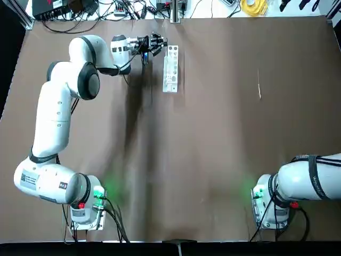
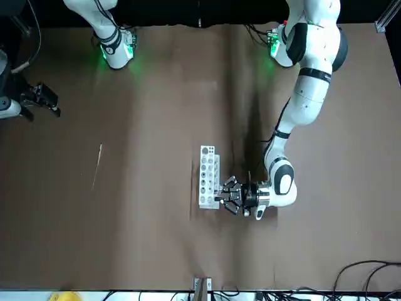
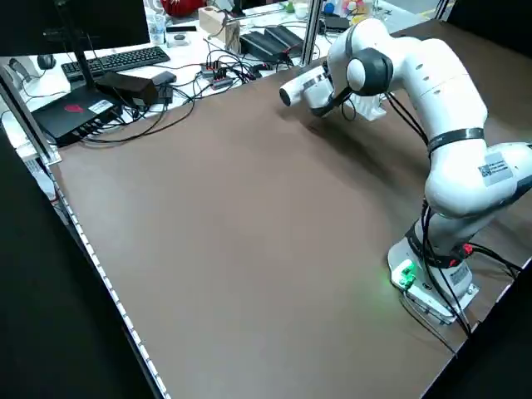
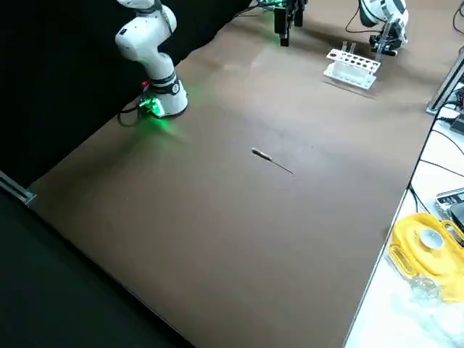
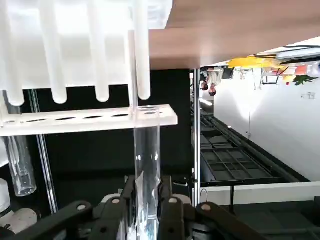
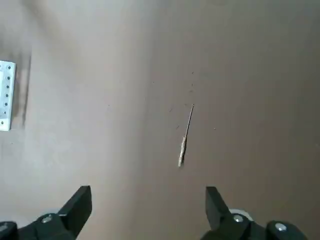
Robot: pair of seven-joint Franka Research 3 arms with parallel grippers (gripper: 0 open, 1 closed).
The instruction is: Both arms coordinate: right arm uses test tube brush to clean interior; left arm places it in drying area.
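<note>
Left wrist view: left hand (image 5: 147, 210) clamped on clear test tube (image 5: 147, 165) at white rack (image 5: 90, 121); right hand (image 6: 148, 205) wide apart, empty.

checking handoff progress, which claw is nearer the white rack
Left. The left claw sits right beside the white rack, shut on a clear tube at the rack. The right claw, open, is held high over the table.

L gripper (image 2: 224, 195) at rack (image 2: 208, 176); brush (image 2: 98, 165) lies apart

A brown table (image 3: 233, 233) stands amid a keyboard (image 3: 116, 60), cables (image 1: 122, 8) and dark surroundings.
</note>
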